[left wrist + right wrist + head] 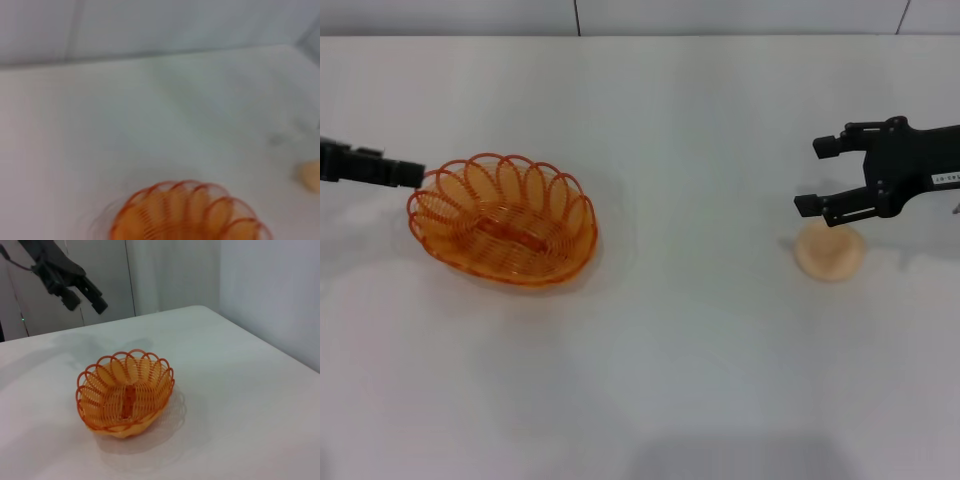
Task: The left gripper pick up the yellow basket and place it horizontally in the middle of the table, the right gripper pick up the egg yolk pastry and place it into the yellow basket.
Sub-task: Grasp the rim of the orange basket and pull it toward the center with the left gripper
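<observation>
On the white table (650, 370), the yellow basket (503, 220) is sitting left of centre, released, with the open left gripper (82, 292) hanging just left of it, while the right gripper (820, 175), jaws spread, is poising over the egg yolk pastry (830, 252) at right, seemingly needing to descend and close.

**Lighting and picture quality**

Bright, even, diffuse light from overhead. White bench (650, 380) is near washed out in head view, with no hard glare. Yellow basket (503, 218) casts only a faint, soft shadow; right wrist view shows it spreading pale around the base. Left wrist view is blurred throughout: basket rim smeared, egg yolk pastry (312, 175) indistinct.
</observation>
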`<state>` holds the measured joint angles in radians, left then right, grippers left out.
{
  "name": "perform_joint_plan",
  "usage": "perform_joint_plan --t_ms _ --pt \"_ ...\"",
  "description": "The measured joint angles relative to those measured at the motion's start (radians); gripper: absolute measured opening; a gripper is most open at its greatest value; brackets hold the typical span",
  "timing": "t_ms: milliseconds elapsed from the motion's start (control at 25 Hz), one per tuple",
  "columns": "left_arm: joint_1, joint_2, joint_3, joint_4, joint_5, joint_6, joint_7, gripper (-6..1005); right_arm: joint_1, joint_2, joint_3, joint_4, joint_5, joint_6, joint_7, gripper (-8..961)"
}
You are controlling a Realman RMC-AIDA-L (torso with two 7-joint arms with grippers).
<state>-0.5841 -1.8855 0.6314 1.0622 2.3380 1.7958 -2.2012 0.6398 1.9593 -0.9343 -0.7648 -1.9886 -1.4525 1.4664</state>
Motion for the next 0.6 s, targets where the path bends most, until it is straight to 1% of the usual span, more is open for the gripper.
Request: perform_joint_plan --t_ms 120,320,480,600 --pt "-0.048 -0.001 0.0 0.0 0.128 -0.013 -0.07 887 0.0 0.003 0.0 -0.001 0.0 0.002 -0.011 870" --pt "-0.103 -0.007 0.001 -0.016 0.284 -0.062 -0.099 887 0.007 0.014 0.0 -0.001 0.001 0.004 -0.026 870" --pt "-0.12 -0.006 0.002 -0.072 0.341 -0.135 -0.102 888 0.011 0.022 -0.003 -0.001 0.001 0.005 -0.036 870" --pt "-0.132 -0.006 0.005 -0.134 0.35 -0.213 -0.096 888 0.01 0.029 -0.004 -0.001 0.001 0.005 -0.046 869"
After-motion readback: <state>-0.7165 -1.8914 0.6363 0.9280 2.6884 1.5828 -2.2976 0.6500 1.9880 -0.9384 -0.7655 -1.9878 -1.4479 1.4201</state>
